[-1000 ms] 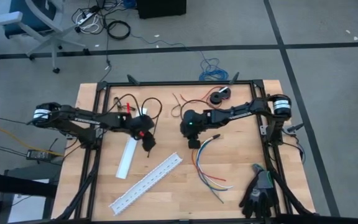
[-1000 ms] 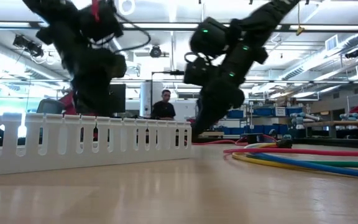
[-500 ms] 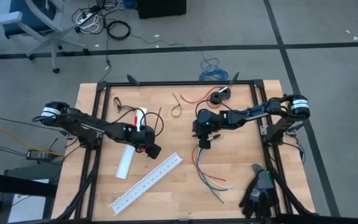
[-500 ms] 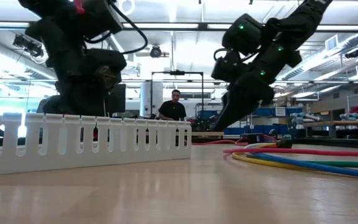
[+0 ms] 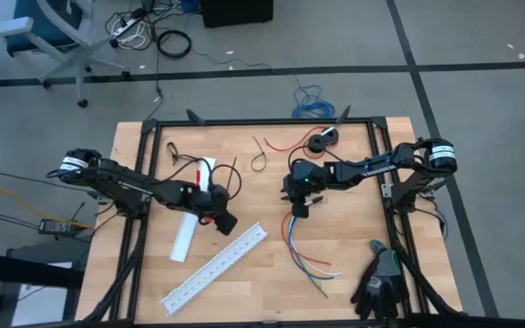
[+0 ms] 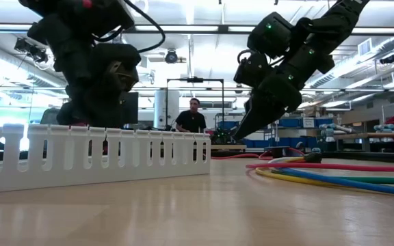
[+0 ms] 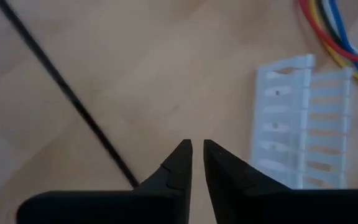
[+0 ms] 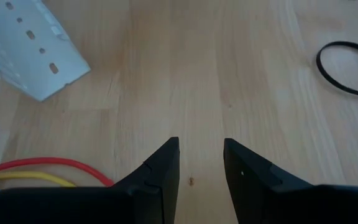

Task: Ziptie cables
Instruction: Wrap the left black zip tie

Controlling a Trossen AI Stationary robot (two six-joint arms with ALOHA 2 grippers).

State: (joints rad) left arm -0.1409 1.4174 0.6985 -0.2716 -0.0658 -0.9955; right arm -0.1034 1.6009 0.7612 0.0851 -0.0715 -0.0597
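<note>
Since a second ago both arms have moved: the left gripper point(image 5: 223, 221), which then hung beside the upper end of the white flat strip point(image 5: 192, 223), now sits lower, just off the upper end of the white slotted duct point(image 5: 215, 268), and its fingers have drawn in to a narrow slit with nothing between them. The right gripper point(image 5: 297, 208) has shifted to the right and now hangs directly above the black-sleeved end of the cables point(image 5: 297, 246); its fingers stand moderately apart and hold nothing. The cables lie on the right half of the table, between the duct and the black gloves point(image 5: 381, 282). Their long axis runs from the joined end under the right gripper toward the table's near edge, curving right, where the coloured wires fan apart. In the right wrist view the red and yellow wires point(image 8: 36, 171) lie just beside the fingers, not between them. In the low view a person point(image 6: 194, 117) stands in the room beyond.
</note>
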